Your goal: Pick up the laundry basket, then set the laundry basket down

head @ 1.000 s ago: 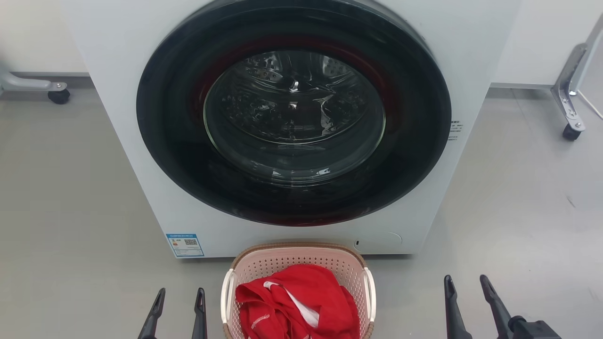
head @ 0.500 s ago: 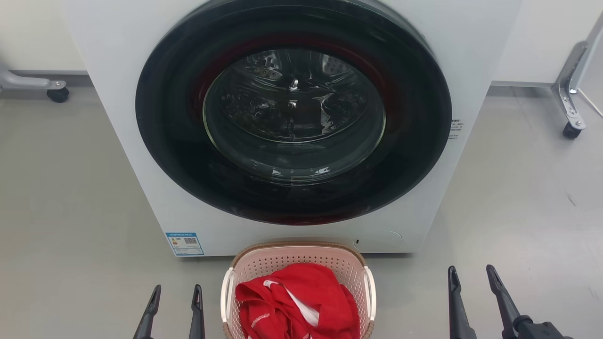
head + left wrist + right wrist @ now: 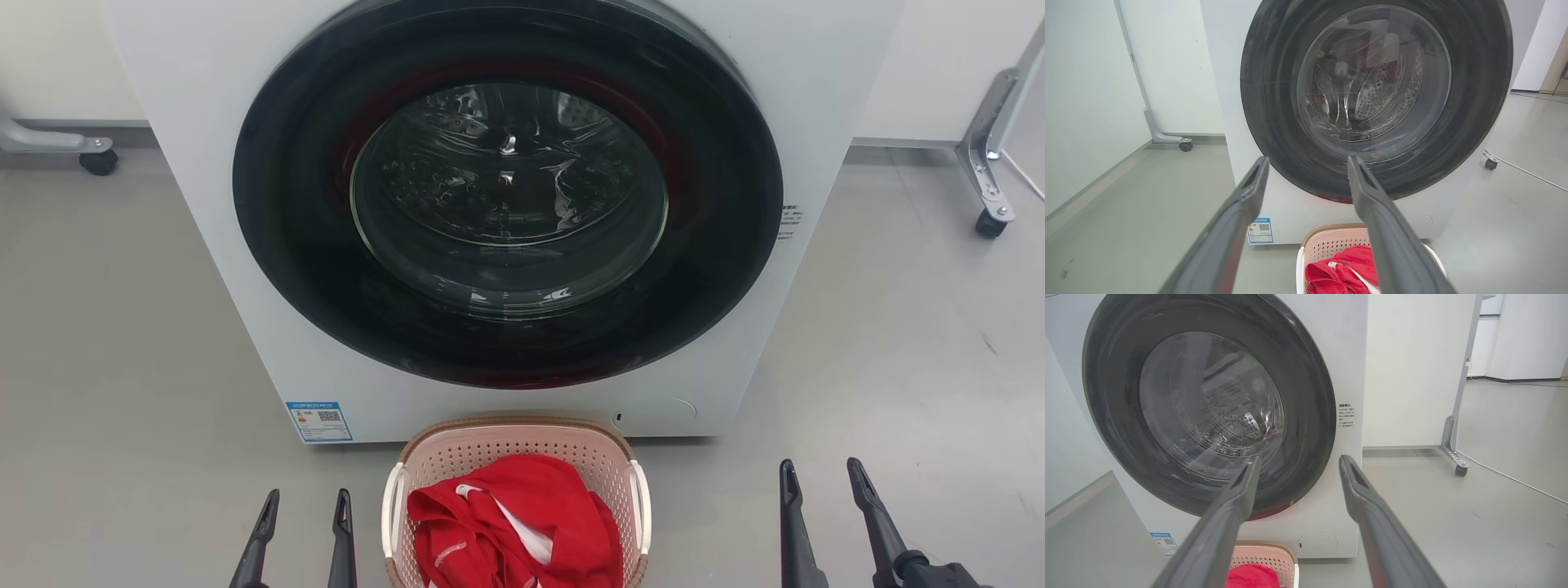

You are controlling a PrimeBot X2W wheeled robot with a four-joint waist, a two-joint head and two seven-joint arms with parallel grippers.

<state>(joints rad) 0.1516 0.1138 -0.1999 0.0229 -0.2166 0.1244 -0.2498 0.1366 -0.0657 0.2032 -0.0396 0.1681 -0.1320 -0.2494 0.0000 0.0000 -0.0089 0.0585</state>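
Obs.: laundry basket (image 3: pixel 513 452) sits on the grey floor (image 3: pixel 122 343), upright, its far rim close against the foot of the white washing machine (image 3: pixel 204 163), below the round dark door (image 3: pixel 506 196), which is closed. A red garment (image 3: pixel 522 523) is heaped inside. The basket lies between the two arms in the head view. Left gripper (image 3: pixel 307 498) is just beside the basket's left white handle (image 3: pixel 390 510). Right gripper (image 3: pixel 820 469) stands well apart from the right white handle (image 3: pixel 643 506), so the left arm is the nearer. Fingers of both are apart, holding nothing, touching nothing, and pointing toward the machine. The left wrist view puts the basket low and to the right of its fingers; the right wrist view puts it low and to the left. Handles face the robot's left and right. The long axis seems to run from the machine toward the robot, but the near end is cut off by the frame, so this is unconfirmed. Judgement: a grounded basket with both grippers free fits either the stage ahead of the lift or the stage after the set-down; the frames do not decide which. Surface: smooth, level, slightly glossy floor with a few scuffs on the right. Room: pale walls and castored metal frame feet at far left (image 3: pixel 98 159) and far right (image 3: pixel 988 188), well clear of the basket. Open floor on both sides; the machine front is tight behind the basket.
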